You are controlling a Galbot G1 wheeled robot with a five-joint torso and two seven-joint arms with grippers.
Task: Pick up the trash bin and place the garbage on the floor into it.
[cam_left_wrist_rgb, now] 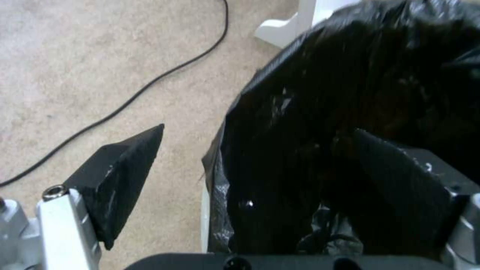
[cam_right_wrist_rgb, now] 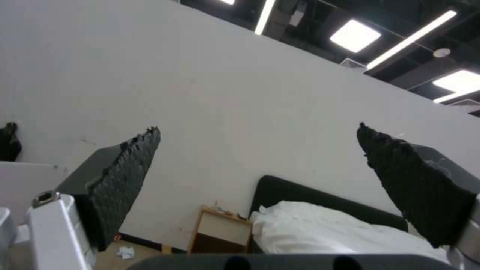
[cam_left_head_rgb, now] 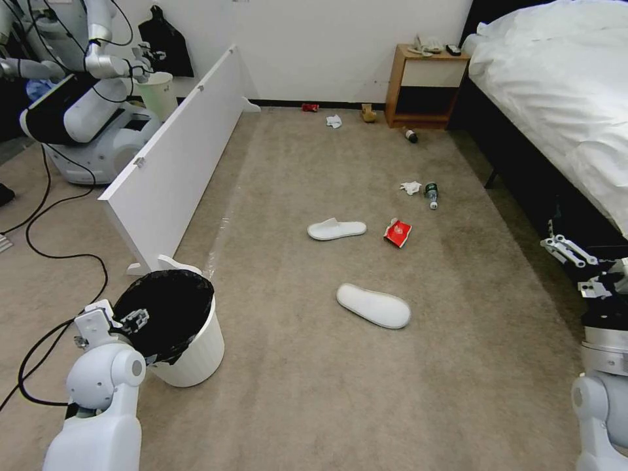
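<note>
**Straddling the bin's rim, nothing clamped yet**

Reaching down with my left gripper (cam_left_head_rgb: 124, 322), I have it at the near edge of the trash bin (cam_left_head_rgb: 193, 353), fingers spread wide: one pad (cam_left_wrist_rgb: 125, 176) hangs outside the wall over the carpet, the other (cam_left_wrist_rgb: 400, 180) sits inside against the black liner. In my judgement that straddle is the point, since a thin rim is the only part of a round tapered tub that a narrow pincer can pinch. The jaws have not closed on it, so I hold nothing.

The bin stands upright on the floor (cam_left_head_rgb: 314, 392), just beside the foot of the low white partition board (cam_left_head_rgb: 170, 176). Its wall is ribbed white plastic; the bag is glossy, wrinkled film folded over the lip, likely slippery under ribbed rubber pads.

My right gripper (cam_left_head_rgb: 575, 261) waits, raised well away from the bin by the dark bed frame, its toothed pads (cam_right_wrist_rgb: 125, 176) far apart and empty.

The garbage lies beyond the bin on the short beige pile: a soft white slipper (cam_left_head_rgb: 373, 305) nearest, a second slipper (cam_left_head_rgb: 337, 229) farther, a crumpled red-white wrapper (cam_left_head_rgb: 397, 233) beside that, then a wadded tissue (cam_left_head_rgb: 411, 188) and a small plastic bottle (cam_left_head_rgb: 431, 193). Farthest from the bin, by the wooden nightstand (cam_left_head_rgb: 425, 85), lie another bottle (cam_left_head_rgb: 410, 135), tan paper (cam_left_head_rgb: 369, 115), a tissue (cam_left_head_rgb: 334, 121) and a red can (cam_left_head_rgb: 310, 107).
</note>
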